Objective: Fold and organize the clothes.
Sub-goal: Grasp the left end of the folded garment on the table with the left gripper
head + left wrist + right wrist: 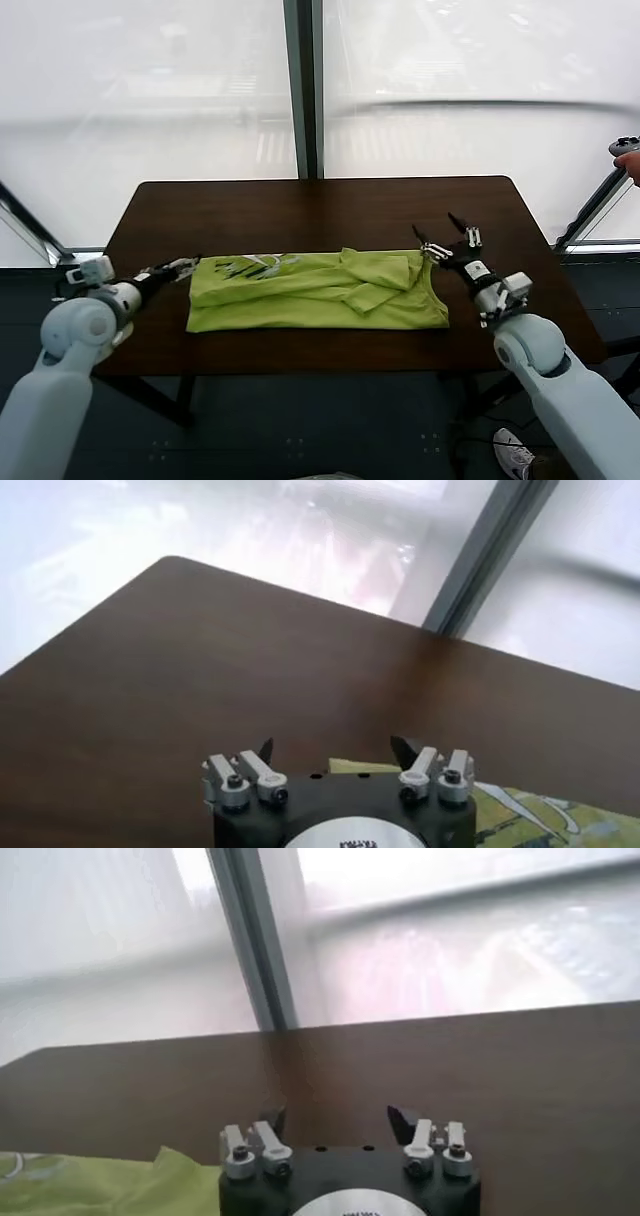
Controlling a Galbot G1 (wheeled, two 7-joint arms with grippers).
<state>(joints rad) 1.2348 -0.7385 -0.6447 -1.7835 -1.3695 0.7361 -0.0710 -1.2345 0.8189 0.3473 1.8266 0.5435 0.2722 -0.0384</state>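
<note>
Item: lime-green T-shirt (pixel 318 291), one piece, lying on the dark brown table (pixel 300 210). It sits in the nearer half of the tabletop, roughly centred from side to side, folded into a long horizontal band. The white printed graphic (pixel 258 265) faces up near the band's left end. Toward the right end a doubled-over flap of fabric, apparently a sleeve, lies on top of the band. The cloth is rumpled along its far edge and flatter along its near edge.

Left gripper (pixel 188 266): low over the table at the shirt's left end, fingertips at or just beside the fabric edge; whether they touch cannot be told. The left wrist view shows the two fingers (pixel 402 750) spread apart with nothing between them, and the shirt's printed corner (pixel 530 815) just beside the gripper body.

Right gripper (pixel 440 238): raised a little above the table just beyond the shirt's right end, near its far right corner. Jaws stand wide apart, holding nothing. In the right wrist view the fingers (pixel 402 1118) are parted over bare tabletop, with a green edge of the shirt (pixel 130 1183) off to one side.

Surroundings: frosted window panels (pixel 150 90) behind the table, divided by a dark vertical frame post (pixel 303 88). A person's hand (pixel 628 162) shows at the far right edge of the head view
</note>
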